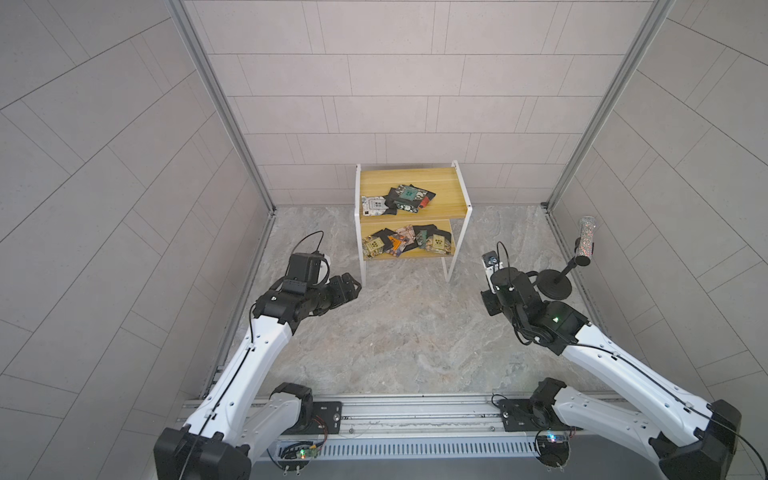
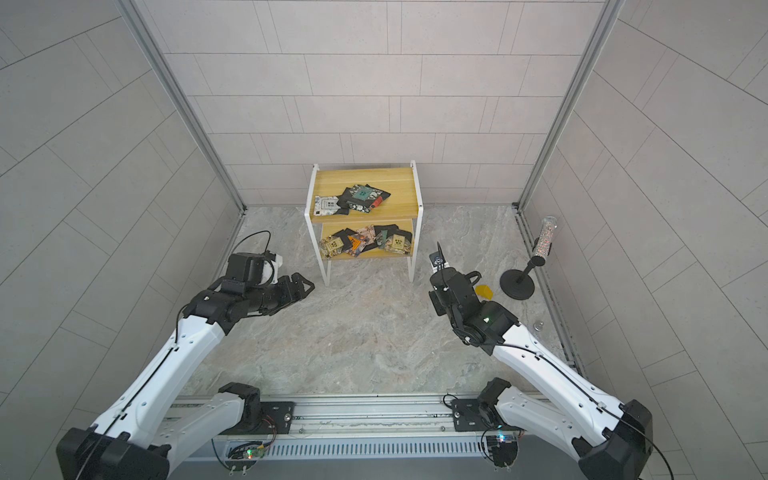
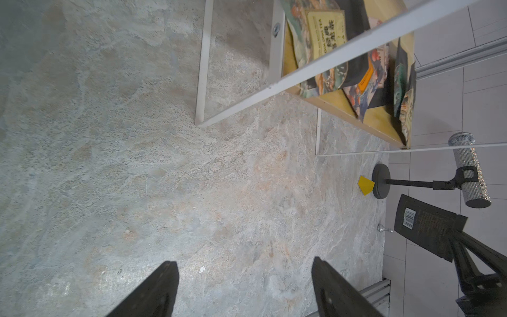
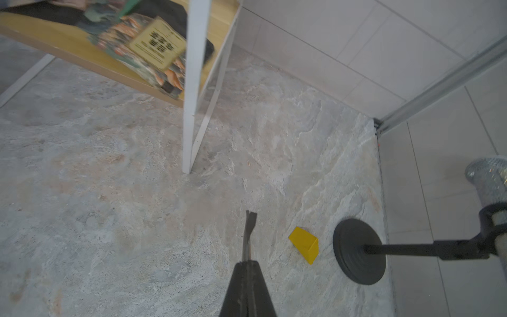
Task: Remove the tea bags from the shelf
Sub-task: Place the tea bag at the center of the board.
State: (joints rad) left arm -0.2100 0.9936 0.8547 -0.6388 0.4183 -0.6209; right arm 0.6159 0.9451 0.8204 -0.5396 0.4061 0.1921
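The shelf (image 1: 444,178) (image 2: 399,178) stands at the back wall, with yellowish boards and a white frame. Several tea bags (image 1: 401,199) lie on its upper board and several more (image 1: 407,244) on the lower board, which also shows in the left wrist view (image 3: 356,82) and the right wrist view (image 4: 153,49). My left gripper (image 1: 353,286) (image 3: 244,264) hangs open and empty over the floor, left of the shelf's front leg. To the right of the shelf, my right gripper (image 1: 493,270) (image 4: 248,263) is shut on a black tea bag (image 3: 428,227), seen edge-on in its own view (image 4: 250,230).
A small yellow wedge (image 2: 484,291) (image 4: 304,244) lies on the stone floor just right of my right gripper. Beside it stands a black stand (image 1: 555,286) holding a glittery cylinder (image 1: 587,241). A tiny silver piece (image 2: 539,325) sits by the right wall.
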